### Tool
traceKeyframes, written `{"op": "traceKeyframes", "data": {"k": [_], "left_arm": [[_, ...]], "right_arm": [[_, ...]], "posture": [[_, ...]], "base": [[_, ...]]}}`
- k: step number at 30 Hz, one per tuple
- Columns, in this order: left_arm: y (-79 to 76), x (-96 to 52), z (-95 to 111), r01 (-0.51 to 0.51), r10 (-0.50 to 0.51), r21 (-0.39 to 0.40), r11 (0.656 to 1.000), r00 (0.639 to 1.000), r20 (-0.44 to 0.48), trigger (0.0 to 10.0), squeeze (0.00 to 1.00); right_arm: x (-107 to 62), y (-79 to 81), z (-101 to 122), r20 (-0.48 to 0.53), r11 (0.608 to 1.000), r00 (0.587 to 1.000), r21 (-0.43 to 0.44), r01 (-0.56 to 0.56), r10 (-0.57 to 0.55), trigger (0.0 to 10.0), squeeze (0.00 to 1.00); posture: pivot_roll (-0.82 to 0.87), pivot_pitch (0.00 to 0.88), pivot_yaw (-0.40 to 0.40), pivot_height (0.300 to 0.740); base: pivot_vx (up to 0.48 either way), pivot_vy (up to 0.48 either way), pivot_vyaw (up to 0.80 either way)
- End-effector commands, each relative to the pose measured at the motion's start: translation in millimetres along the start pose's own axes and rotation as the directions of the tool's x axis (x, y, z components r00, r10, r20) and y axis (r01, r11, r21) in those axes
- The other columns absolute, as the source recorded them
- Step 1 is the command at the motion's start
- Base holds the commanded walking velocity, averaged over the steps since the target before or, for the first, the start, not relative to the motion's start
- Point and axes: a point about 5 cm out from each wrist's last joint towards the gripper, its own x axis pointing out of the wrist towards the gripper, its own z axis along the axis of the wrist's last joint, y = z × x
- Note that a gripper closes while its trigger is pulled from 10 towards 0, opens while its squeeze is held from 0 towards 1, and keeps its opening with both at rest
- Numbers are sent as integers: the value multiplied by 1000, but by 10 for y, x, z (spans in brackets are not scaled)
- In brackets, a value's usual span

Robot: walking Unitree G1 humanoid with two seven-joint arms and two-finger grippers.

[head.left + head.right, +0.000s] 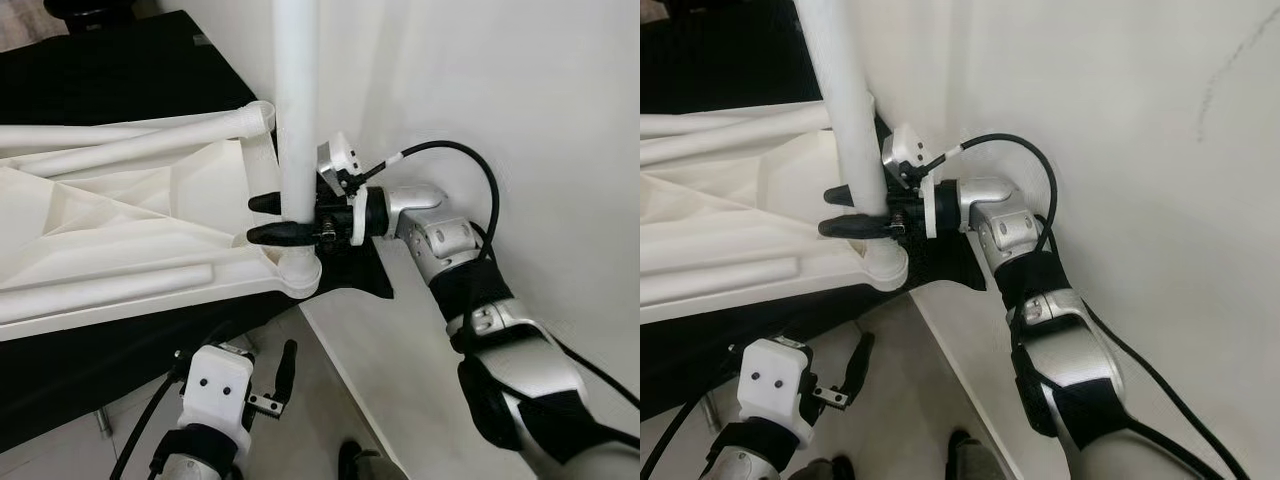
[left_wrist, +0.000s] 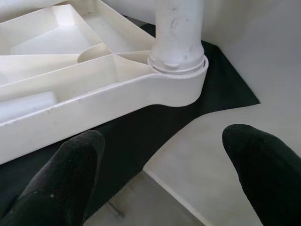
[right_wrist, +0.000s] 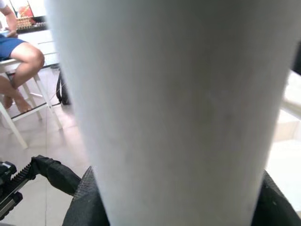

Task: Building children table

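One white table top lies upside down on a black surface, with its ribbed underside facing up and its corner at the edge of the surface, close to a white wall. A white table leg stands upright in the round socket at this corner — another leg lies flat across the underside. The right claw is closed on the upright leg just above the socket, one black finger on each side. The left claw is lower, under the edge of the surface — its fingers are spread apart and hold nothing. A seated person's legs are visible in the right wrist view.
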Motion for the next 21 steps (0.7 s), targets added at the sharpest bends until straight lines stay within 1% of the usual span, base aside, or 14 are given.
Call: {"op": "traceKeyframes", "data": {"k": [1,3,5,6,8,10,11,12,13,14,16,17,18,21], "left_arm": [[-9,-29,-6,10,-10,3,1000,1000,-14,10000,0],[-8,-28,-7,10,-10,3,1000,1000,-14,10000,0],[-9,-22,-11,11,-11,2,1000,1000,-14,10000,0],[-9,-22,-11,11,-11,2,1000,1000,-14,10000,0],[-11,-17,-10,12,-12,1,1000,1000,-12,10000,0],[-11,-16,-10,12,-12,0,1000,1000,-12,10000,0],[-7,-19,-10,11,-11,1,1000,1000,-11,10000,0],[-4,-22,-9,10,-10,1,1000,1000,-10,10000,0],[8,-19,-7,8,-8,3,1000,1000,-9,10000,0],[16,-16,-6,6,-6,4,1000,1000,-9,10000,0],[24,2,-11,7,-7,10,1000,1000,-8,10000,0],[24,2,-11,7,-7,10,1000,1000,-8,10000,0],[27,17,-30,7,-7,12,1000,1000,-10,10000,0],[27,20,-36,8,-8,12,1000,1000,-10,10000,0]], "right_arm": [[-51,-17,-37,11,999,1000,38,2,-2,0,0],[-59,-25,-42,13,999,1000,36,8,-9,0,0],[-122,-60,-87,33,990,989,28,140,-141,0,0],[-122,-60,-87,33,990,989,28,140,-141,0,0],[-173,-83,-176,20,951,951,32,307,-308,0,0],[-181,-86,-196,14,940,941,33,338,-339,0,0],[-145,-53,-351,-9,846,848,70,529,-530,0,0],[-143,-23,-456,-29,753,758,93,651,-651,0,0],[-117,137,-667,-115,576,584,94,812,-804,0,0],[-141,267,-782,-173,430,437,77,900,-883,0,0],[188,464,-767,-163,450,460,96,888,-873,0,0],[188,464,-767,-163,450,460,96,888,-873,0,0],[338,463,-692,-115,492,500,91,866,-858,0,0],[343,440,-673,-104,488,494,83,869,-863,0,0]], "posture": [[-19,277,-45,740],[-19,277,-45,740],[-28,274,-50,740],[-28,274,-50,740],[-33,274,-60,740],[-33,274,-60,740],[-38,273,-70,740],[-38,273,-70,740],[-40,275,-56,740],[-40,275,-56,740],[-37,272,-46,740],[-37,272,-46,740],[-45,248,-42,740],[-45,248,-42,740]], "base": [[0,0,0],[0,0,0],[0,0,0],[0,0,0],[0,0,0],[0,0,0],[0,0,0],[0,0,0],[0,0,0],[0,0,0],[0,0,0],[0,0,0],[0,0,0],[0,0,0]]}}
